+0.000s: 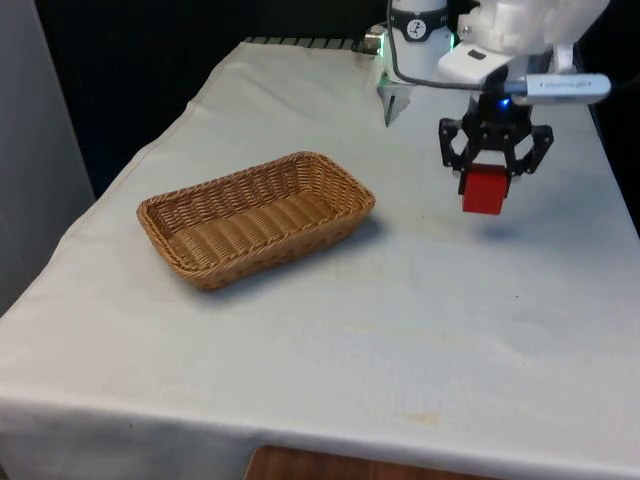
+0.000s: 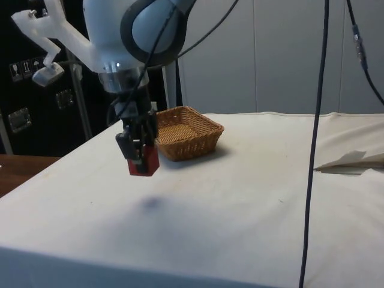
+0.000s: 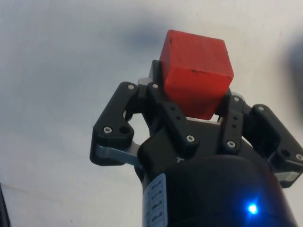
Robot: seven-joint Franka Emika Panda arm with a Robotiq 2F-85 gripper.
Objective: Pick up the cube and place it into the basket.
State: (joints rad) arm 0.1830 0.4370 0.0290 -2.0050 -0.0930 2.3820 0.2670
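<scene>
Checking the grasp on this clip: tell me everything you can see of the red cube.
The red cube is a plain solid block with a matte painted look and a few small dark scuffs along one edge in the wrist view. It is off the table, clamped between the fingers of the gripper, with its lower part hanging below them and its shadow on the white cloth underneath. Only the fingers touch it. It hangs slightly tilted, at the front view's right, apart from the wicker basket.
</scene>
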